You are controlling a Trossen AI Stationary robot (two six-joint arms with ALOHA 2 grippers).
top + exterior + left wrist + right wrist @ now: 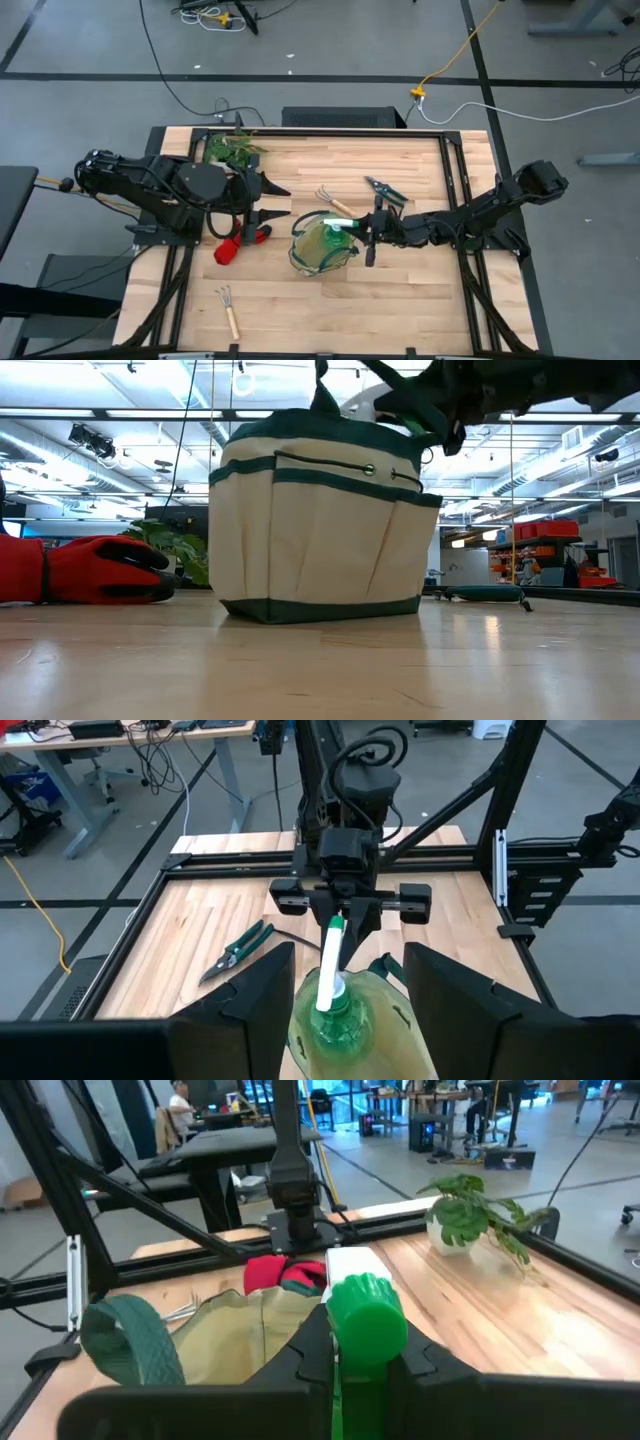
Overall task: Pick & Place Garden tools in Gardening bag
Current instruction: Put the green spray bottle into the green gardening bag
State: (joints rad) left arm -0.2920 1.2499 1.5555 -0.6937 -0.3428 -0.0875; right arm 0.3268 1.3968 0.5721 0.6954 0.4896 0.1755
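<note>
While the right gripper (362, 228) is clamped on its white handle over the gardening bag (322, 248), the green round piece (331, 1023) is judged light, rigid and slippery, best held mid-handle.

Cannot see inside the gardening bag (320, 520) from the low view; top cut off by the picture's upper edge. Red gloves (85, 572) cropped at that view's left edge, and partly covered from above by the left arm. Green round piece (365, 1315) takes only a small part of the right wrist view, leaving the fingers visible on both sides of it. Pruning shears (385, 189) too small for detail.
</note>
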